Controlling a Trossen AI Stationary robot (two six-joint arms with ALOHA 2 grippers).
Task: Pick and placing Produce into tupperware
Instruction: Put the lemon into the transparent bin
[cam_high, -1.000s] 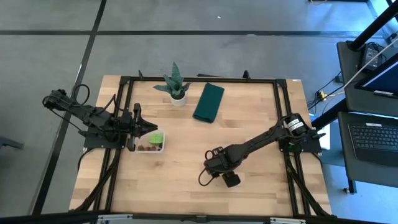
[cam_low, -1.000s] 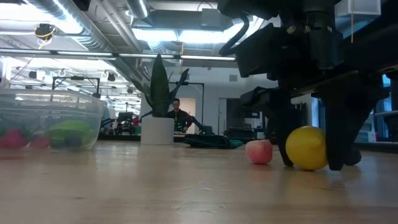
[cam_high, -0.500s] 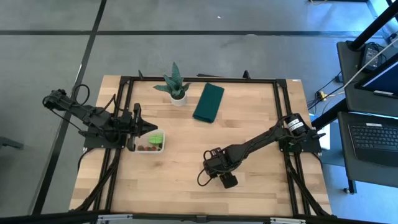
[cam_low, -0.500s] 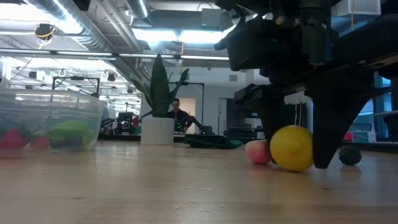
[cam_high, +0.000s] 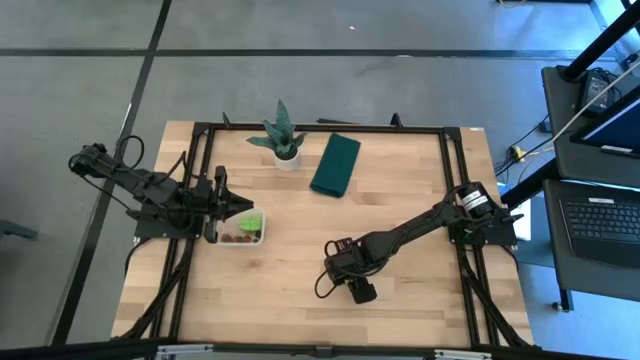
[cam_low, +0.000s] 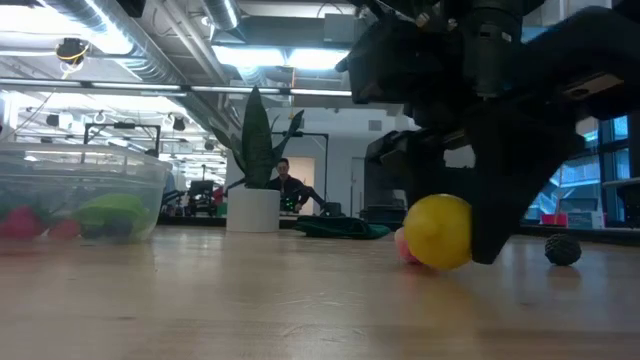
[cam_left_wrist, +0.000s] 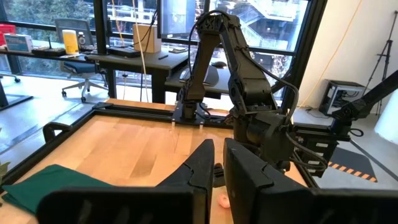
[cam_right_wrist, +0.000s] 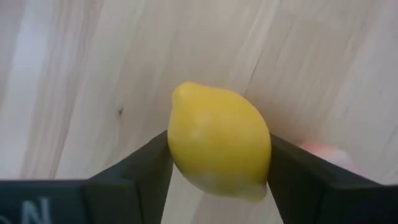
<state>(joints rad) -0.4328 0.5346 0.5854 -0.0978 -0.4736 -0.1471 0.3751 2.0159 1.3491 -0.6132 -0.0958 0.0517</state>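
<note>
Right wrist view: right gripper (cam_right_wrist: 219, 165) clenched on the yellow lemon (cam_right_wrist: 219, 140), one dark finger pressed against each side, nothing else between the jaws. Jaws are spread only as wide as the lemon. A pinkish piece (cam_right_wrist: 326, 155) sits on the wood just behind it.

Low view: lemon (cam_low: 437, 231) sits low, at or just above the tabletop; can't tell if it touches. Pinkish piece mostly hidden behind it. Small dark berry (cam_low: 562, 249) lies apart on the table, off to the side.

High view: right gripper (cam_high: 345, 276) is mid-table toward the front edge, well apart from the tupperware (cam_high: 243, 229).

Tupperware is on the left side of the table, holding the light green leafy piece (cam_high: 251, 218) and reddish pieces (cam_high: 238, 238). Left gripper (cam_high: 240, 207) hangs at the tupperware's edge, fingers nearly together, holding nothing.
</note>
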